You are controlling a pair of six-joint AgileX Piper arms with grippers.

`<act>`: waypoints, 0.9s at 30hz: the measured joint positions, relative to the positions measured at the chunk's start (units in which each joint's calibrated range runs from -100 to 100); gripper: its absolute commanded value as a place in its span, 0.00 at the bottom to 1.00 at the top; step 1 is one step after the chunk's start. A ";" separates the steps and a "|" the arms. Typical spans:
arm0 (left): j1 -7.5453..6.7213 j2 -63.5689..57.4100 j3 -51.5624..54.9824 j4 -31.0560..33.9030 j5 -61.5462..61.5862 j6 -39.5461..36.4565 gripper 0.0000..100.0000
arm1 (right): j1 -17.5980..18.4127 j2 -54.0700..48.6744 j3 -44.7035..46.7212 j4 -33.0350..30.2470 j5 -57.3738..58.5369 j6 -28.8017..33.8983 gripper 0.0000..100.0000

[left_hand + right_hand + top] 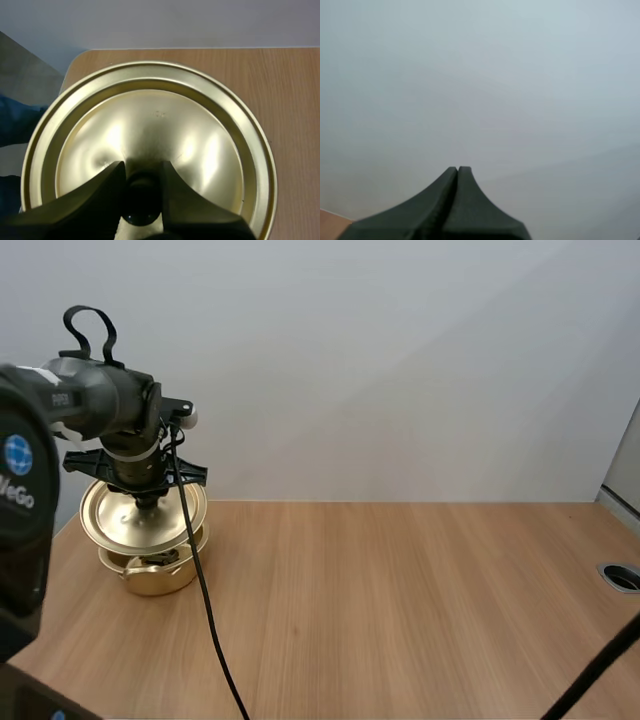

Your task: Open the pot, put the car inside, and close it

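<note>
A gold pot point(160, 578) stands at the far left of the wooden table point(400, 600). Its gold lid point(118, 520) hangs just above it, tilted, with the pot's near rim still showing. My left gripper point(147, 502) is shut on the lid's black knob point(142, 202); in the left wrist view both fingers point(102, 192) pinch the knob over the lid point(160, 130). Something dark point(158, 560) sits inside the pot under the lid; I cannot tell what it is. My right gripper point(457, 172) is shut on nothing and faces a plain pale wall.
A round cable hole point(622, 577) is set into the table near its right edge. The table's rounded far left corner lies just beyond the pot. Bare wood stretches across the middle and right.
</note>
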 measured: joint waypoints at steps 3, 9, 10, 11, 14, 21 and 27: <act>0.00 2.19 0.00 0.00 -1.66 0.00 0.00 | 0.00 -1.74 0.12 -1.62 0.00 1.98 0.00; 0.00 4.77 -0.27 0.40 -5.36 0.00 0.00 | 0.00 -3.59 0.34 -2.31 0.00 3.64 0.00; 0.00 5.28 -0.28 0.40 -5.83 0.00 0.00 | 0.00 -3.90 0.34 -2.21 0.00 3.92 0.00; 0.00 5.56 -0.40 0.40 -5.83 0.00 0.00 | 0.00 -3.92 0.34 -2.21 0.00 4.01 0.00; 0.00 7.31 -0.84 0.65 -6.34 0.00 0.00 | 0.00 -4.85 0.34 -2.21 0.00 4.12 0.00; 0.00 11.74 -0.84 0.65 -6.98 -0.11 0.00 | 0.00 -6.22 0.34 -2.21 0.00 4.12 0.00; 0.08 14.41 -0.84 0.65 -7.12 -0.45 0.00 | 0.00 -6.22 0.34 -2.32 0.00 4.12 0.00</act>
